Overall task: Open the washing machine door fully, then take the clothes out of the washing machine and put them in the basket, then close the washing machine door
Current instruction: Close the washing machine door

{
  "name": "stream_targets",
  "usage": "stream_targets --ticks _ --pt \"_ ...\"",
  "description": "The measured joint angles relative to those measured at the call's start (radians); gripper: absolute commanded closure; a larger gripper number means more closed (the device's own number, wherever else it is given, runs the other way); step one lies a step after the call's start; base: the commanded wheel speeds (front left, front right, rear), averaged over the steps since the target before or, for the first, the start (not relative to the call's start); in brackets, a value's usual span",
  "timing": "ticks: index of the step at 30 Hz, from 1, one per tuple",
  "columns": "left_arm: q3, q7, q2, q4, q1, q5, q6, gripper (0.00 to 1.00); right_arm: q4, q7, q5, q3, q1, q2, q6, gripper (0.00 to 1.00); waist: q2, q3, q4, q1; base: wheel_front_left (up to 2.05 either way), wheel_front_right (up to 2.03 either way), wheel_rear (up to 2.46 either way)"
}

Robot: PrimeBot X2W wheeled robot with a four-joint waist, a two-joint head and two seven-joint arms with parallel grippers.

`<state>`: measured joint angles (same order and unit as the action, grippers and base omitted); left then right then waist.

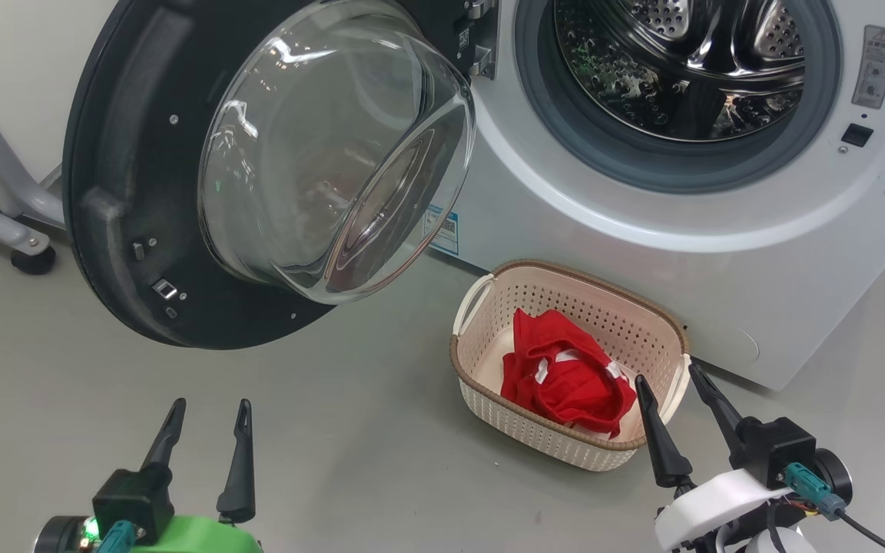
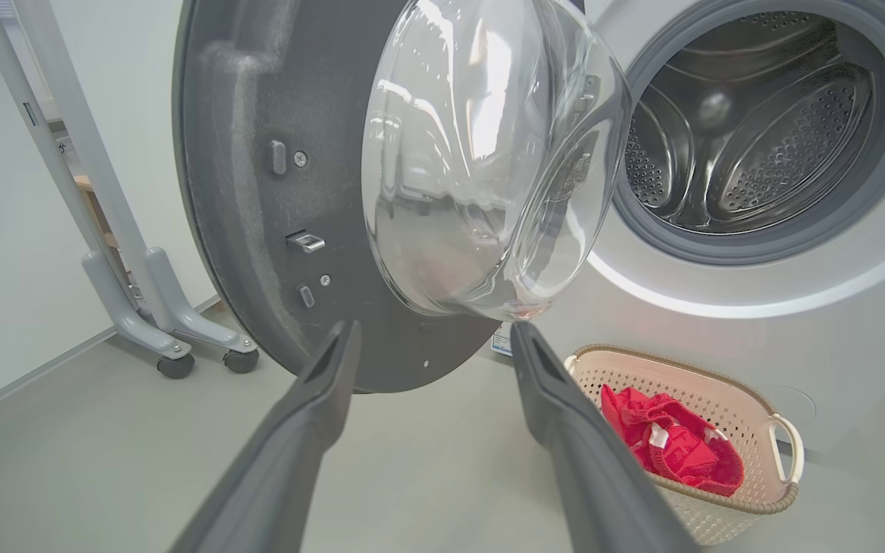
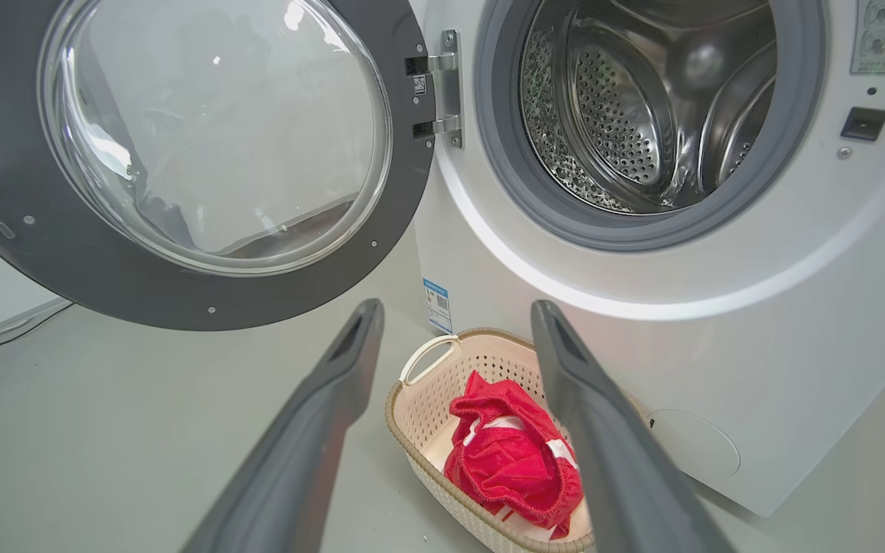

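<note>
The washing machine door [image 1: 143, 192] [image 2: 258, 192] [image 3: 28, 230] hangs wide open to the left of the white washing machine [image 1: 719, 253] [image 3: 796, 307]; the steel drum [image 1: 681, 61] [image 2: 750, 130] [image 3: 642, 100] looks bare inside. On the floor in front stands the cream basket [image 1: 488, 399] [image 2: 750, 399] [image 3: 419, 407] holding the clothes, a red bundle [image 1: 565, 380] [image 2: 673, 445] [image 3: 512, 461]. My left gripper [image 1: 208, 407] [image 2: 431, 334] is open below the door, holding nothing. My right gripper [image 1: 669, 376] [image 3: 458, 315] is open beside the basket's right end, holding nothing.
A grey wheeled stand [image 1: 4, 215] [image 2: 158, 307] sits by the wall left of the door. The door's glass bowl [image 1: 335, 146] bulges out over the grey floor [image 1: 335, 461].
</note>
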<state>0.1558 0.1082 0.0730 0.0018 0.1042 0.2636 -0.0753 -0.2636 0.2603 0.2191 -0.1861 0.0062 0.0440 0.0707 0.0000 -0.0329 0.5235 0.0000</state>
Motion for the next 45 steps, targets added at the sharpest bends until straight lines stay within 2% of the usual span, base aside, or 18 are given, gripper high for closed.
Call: stream_targets --ticks 1,2,3,5,11,15,18,22,26,29,36,41,42,45 --pt "0.000 0.000 0.000 0.000 0.000 0.000 0.000 0.00 0.000 0.000 0.000 0.000 0.000 0.000 0.000 0.00 0.0000 0.000 0.000 0.0000 0.00 0.00 0.00" --pt "0.000 0.000 0.000 0.000 0.000 0.000 0.000 0.13 0.000 0.000 0.000 0.000 0.000 0.000 0.000 0.00 0.0000 -0.001 0.000 0.0000 0.00 0.00 0.00" --pt "0.000 0.000 0.000 -0.001 0.000 0.000 0.000 0.47 0.000 0.000 0.000 0.000 0.000 0.000 0.000 0.00 0.0000 -0.002 0.000 0.0000 0.00 0.00 0.00" --pt "0.000 0.004 0.000 -0.002 0.000 0.014 0.003 1.00 0.000 0.000 0.000 0.000 0.000 0.000 0.000 0.00 0.0000 -0.003 0.000 0.0000 0.00 0.00 0.00" --pt "-0.002 0.009 -0.009 -0.015 0.000 0.111 0.029 1.00 0.000 0.000 0.000 0.000 0.000 0.000 -0.001 0.00 0.0000 -0.006 0.000 0.0000 0.00 0.00 0.00" --pt "-0.021 0.010 -0.023 -0.044 0.000 0.241 0.064 1.00 0.000 0.000 0.000 0.000 0.000 0.000 -0.001 0.00 0.0000 -0.008 -0.001 0.0000 0.00 0.00 0.00" --pt "-0.039 0.017 -0.026 -0.085 -0.001 0.399 0.101 1.00 0.000 0.000 0.000 0.001 0.000 0.000 -0.002 0.00 0.0000 -0.009 -0.002 0.0000 0.00 0.00 0.00" --pt "-0.074 0.020 -0.029 -0.148 -0.003 0.662 0.161 1.00 0.000 0.000 0.000 0.002 0.000 0.000 -0.002 0.00 0.0000 -0.012 -0.001 0.0000 0.00 0.00 0.00" --pt "-0.085 0.066 -0.028 -0.211 -0.006 0.881 0.164 1.00 0.002 -0.001 0.000 0.005 0.000 0.000 -0.003 0.00 0.0000 -0.015 0.000 0.0000 0.00 0.00 0.00" --pt "-0.146 0.070 -0.030 -0.243 -0.040 1.020 0.170 1.00 0.007 -0.001 0.000 0.009 -0.001 0.000 -0.004 0.00 0.0000 -0.022 0.001 0.0000 0.00 0.00 0.00" --pt "-0.321 0.055 -0.027 -0.268 -0.127 1.105 0.173 1.00 0.010 -0.001 -0.001 0.009 -0.004 0.000 -0.004 0.00 0.0000 -0.043 0.002 0.0000 0.00 0.00 0.00" --pt "-0.437 0.021 0.045 -0.215 -0.198 1.194 0.168 1.00 0.012 -0.001 -0.010 0.009 -0.014 0.003 -0.004 0.00 0.0000 -0.058 -0.002 0.0000 0.00 0.00 0.00" --pt "-0.486 0.010 0.077 -0.176 -0.226 1.231 0.154 1.00 0.013 -0.001 -0.012 0.008 -0.021 0.006 -0.004 0.00 0.0000 -0.063 -0.006 0.0000 0.00 0.00 0.00" --pt "-0.539 -0.021 0.135 -0.105 -0.258 1.262 0.119 1.00 0.013 -0.001 -0.021 0.004 -0.025 0.012 -0.003 0.00 0.0000 -0.071 -0.015 0.0000 0.00 0.00 0.00"
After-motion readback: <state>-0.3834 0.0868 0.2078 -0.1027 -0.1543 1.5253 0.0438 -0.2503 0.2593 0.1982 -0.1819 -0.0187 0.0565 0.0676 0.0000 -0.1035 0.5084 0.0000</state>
